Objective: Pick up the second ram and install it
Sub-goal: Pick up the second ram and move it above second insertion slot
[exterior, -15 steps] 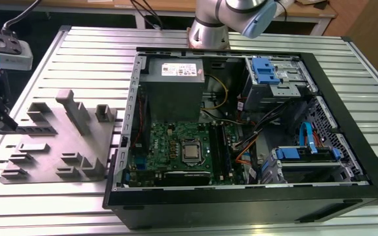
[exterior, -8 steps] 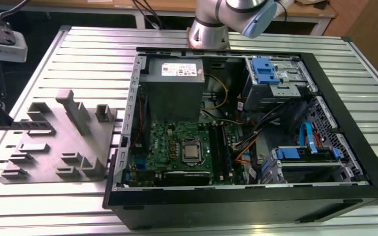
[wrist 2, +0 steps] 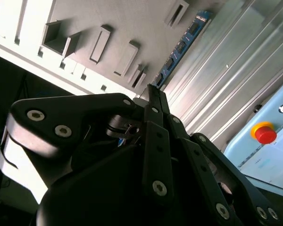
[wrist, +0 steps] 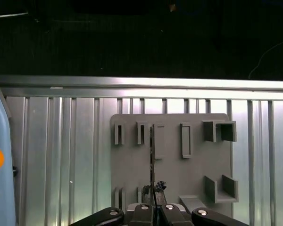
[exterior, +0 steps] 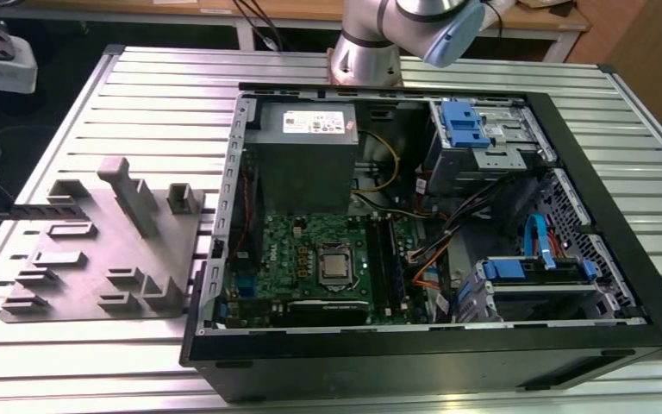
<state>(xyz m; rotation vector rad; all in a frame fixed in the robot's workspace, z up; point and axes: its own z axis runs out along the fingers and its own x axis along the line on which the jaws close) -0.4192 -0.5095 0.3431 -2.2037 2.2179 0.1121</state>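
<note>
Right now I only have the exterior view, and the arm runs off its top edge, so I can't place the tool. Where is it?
Observer: In the first wrist view the tool sits above the grey holder, not touching it.
Operator: Is the second ram there?
Observer: Yes, in the second wrist view the second ram stands on edge on the grey holder.
Operator: Tool holding anything?
Observer: No, its fingers are shut together, empty.
</note>
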